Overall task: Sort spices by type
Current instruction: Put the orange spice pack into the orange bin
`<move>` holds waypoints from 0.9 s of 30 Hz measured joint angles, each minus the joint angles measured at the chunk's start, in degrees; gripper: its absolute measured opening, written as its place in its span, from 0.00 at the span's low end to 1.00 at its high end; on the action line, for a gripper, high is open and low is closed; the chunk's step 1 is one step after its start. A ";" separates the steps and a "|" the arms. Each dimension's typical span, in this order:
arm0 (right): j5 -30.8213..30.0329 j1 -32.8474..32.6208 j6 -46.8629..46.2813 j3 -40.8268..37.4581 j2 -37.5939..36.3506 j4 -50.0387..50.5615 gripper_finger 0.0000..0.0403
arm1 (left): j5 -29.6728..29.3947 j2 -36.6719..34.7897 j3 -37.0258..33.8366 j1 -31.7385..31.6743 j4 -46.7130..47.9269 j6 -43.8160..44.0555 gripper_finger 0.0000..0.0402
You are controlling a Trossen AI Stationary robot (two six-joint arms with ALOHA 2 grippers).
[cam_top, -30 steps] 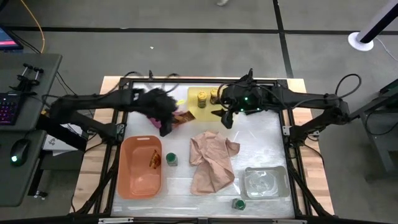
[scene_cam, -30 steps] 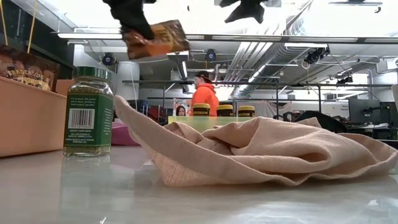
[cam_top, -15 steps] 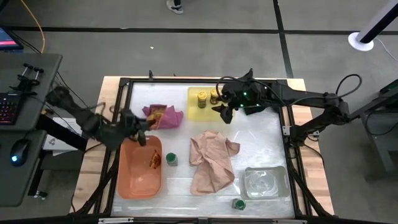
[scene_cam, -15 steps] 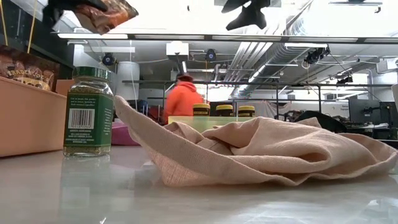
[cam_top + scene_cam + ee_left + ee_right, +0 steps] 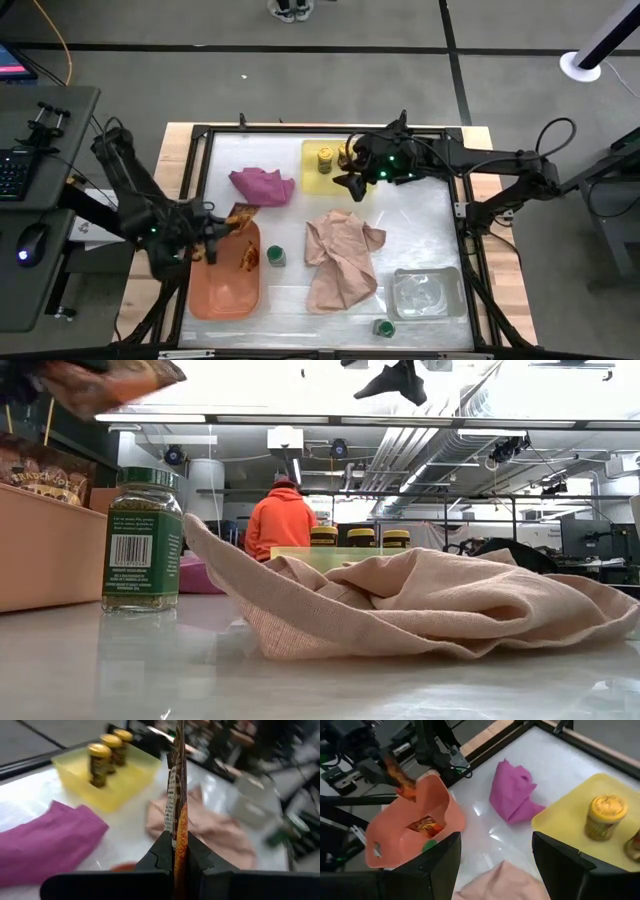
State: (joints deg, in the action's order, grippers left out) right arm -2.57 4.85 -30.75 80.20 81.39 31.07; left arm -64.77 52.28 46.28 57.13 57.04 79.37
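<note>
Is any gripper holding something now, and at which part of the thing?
The left gripper is shut on a brown-orange packet, pinching its lower edge, with the packet sticking out forward past the fingertips. The right gripper is open and holds nothing.

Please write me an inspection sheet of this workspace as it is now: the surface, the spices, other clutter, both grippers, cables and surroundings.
Surface: pale table top inside a black frame.
Job's things: yellow-lidded jars in the yellow tray; one packet in the orange tray; one green-lidded jar beside that tray, another at the near edge.
Clutter: pink cloth, tan cloth, clear tray.
Grippers: left gripper shut on a held packet over the orange tray's far end; right gripper open, empty, at the yellow tray.
Cables: some run along the right arm.
Surroundings: person in orange behind the table.
</note>
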 joint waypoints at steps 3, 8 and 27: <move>0.01 -1.22 -2.73 -0.02 0.39 -1.18 0.59 | 3.14 -1.76 1.67 5.46 4.68 -1.78 0.00; 0.00 -4.16 -7.81 -0.02 2.32 -6.59 0.59 | 4.58 -8.21 2.17 14.57 2.63 -8.62 0.00; -2.19 -20.28 -15.00 -0.02 20.98 -50.55 0.59 | 16.89 -20.76 -2.14 25.30 -39.84 -38.63 0.00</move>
State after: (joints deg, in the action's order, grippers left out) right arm -4.76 -15.44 -45.75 80.18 102.37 -19.48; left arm -47.88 31.52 44.14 82.43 17.20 40.74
